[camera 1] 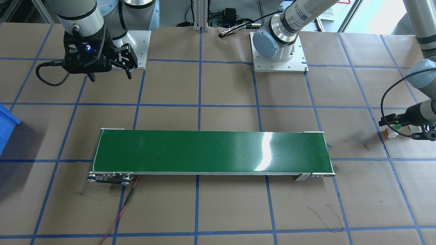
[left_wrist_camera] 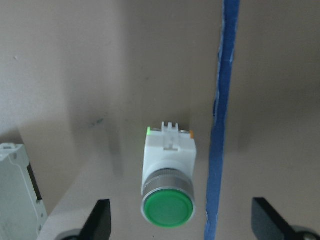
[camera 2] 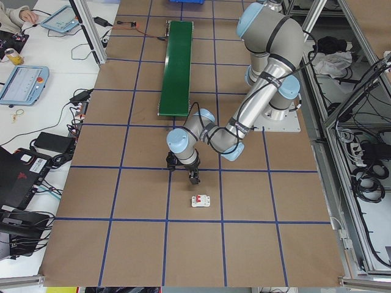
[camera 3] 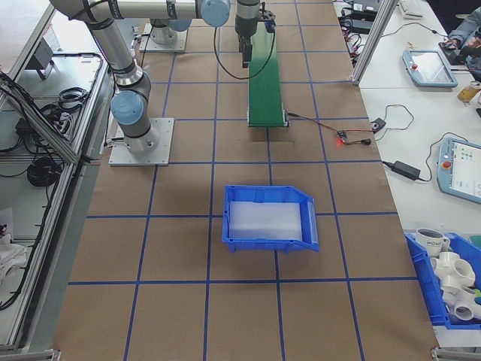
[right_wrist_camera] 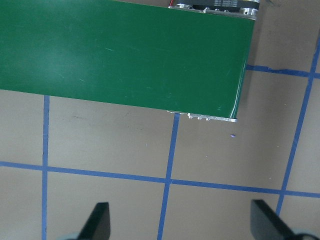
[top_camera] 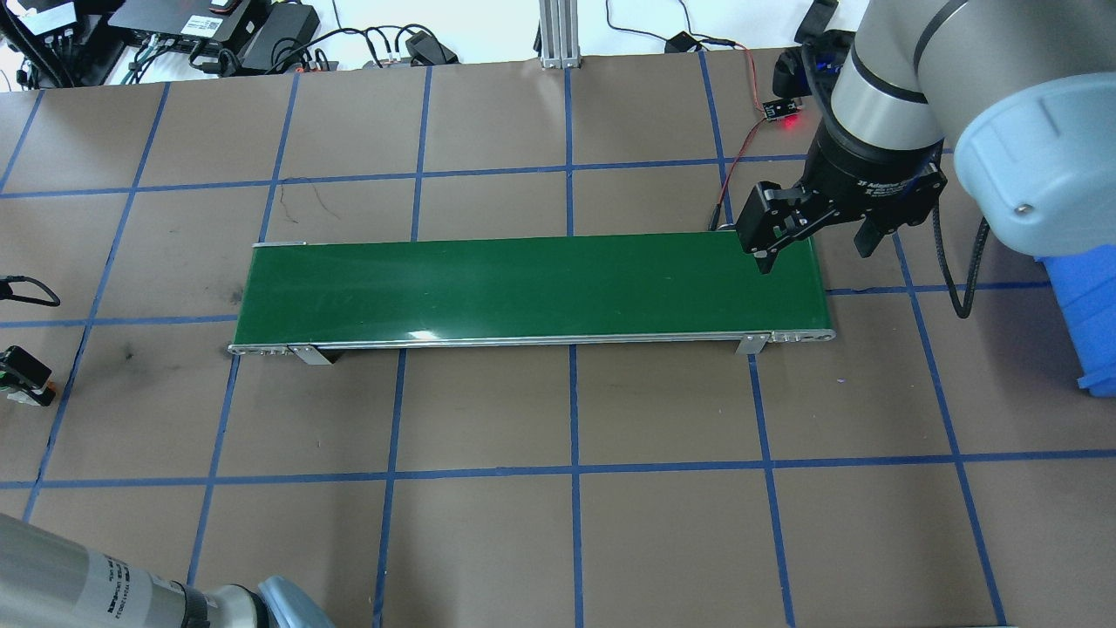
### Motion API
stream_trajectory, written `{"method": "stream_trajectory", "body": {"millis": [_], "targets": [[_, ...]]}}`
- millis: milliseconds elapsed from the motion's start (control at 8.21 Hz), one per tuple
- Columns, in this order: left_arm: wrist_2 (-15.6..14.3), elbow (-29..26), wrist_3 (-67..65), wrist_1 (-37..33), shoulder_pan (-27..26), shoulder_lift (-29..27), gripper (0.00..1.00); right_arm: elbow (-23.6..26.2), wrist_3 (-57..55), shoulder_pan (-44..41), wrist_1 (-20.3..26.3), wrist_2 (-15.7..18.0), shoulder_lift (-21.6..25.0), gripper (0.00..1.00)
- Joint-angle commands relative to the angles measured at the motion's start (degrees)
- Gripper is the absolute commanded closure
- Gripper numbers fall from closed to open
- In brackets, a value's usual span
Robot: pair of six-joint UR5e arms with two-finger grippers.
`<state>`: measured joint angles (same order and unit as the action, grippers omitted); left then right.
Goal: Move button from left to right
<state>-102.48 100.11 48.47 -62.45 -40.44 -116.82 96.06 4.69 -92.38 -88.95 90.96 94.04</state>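
The button (left_wrist_camera: 168,165) lies on the brown paper beside a blue tape line, its green cap (left_wrist_camera: 167,208) toward the wrist camera and its white body behind. My left gripper (left_wrist_camera: 181,212) is open just above it, one finger on each side of the cap and neither touching. From the front, the button (camera 1: 392,132) shows as a small white, green and orange piece under the left gripper (camera 1: 395,125) at the picture's right edge. My right gripper (top_camera: 815,244) hangs open and empty over the right end of the green conveyor belt (top_camera: 523,288).
A white circuit breaker with a red lever (camera 2: 201,200) lies close to the button, at the left edge (left_wrist_camera: 17,195) of the left wrist view. A blue bin (camera 3: 270,218) stands on the robot's right, beyond the belt's end. A red wire (camera 1: 122,207) runs off the belt's motor.
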Motion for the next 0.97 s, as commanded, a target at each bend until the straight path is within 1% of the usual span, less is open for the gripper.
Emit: {"method": "stream_trajectory", "body": {"millis": [0, 122, 365, 609, 731, 853], "targets": [[-0.2, 0.3, 0.1, 1.4, 0.0, -0.1, 0.00, 0.0, 0.1, 0.0, 0.0, 0.0, 0.0, 0.00], [-0.2, 0.4, 0.2, 1.4, 0.0, -0.2, 0.00, 0.0, 0.1, 0.0, 0.0, 0.0, 0.0, 0.00], [-0.4, 0.4, 2.8, 5.6, 0.0, -2.8, 0.00, 0.0, 0.1, 0.0, 0.0, 0.0, 0.0, 0.00], [-0.4, 0.3, 2.6, 5.7, 0.0, -2.7, 0.02, 0.0, 0.1, 0.0, 0.0, 0.0, 0.0, 0.00], [-0.4, 0.4, 2.5, 5.7, 0.0, -2.7, 0.33, 0.0, 0.1, 0.0, 0.0, 0.0, 0.0, 0.00], [-0.4, 0.3, 2.9, 5.7, 0.0, -2.5, 0.76, 0.0, 0.1, 0.0, 0.0, 0.0, 0.0, 0.00]]}}
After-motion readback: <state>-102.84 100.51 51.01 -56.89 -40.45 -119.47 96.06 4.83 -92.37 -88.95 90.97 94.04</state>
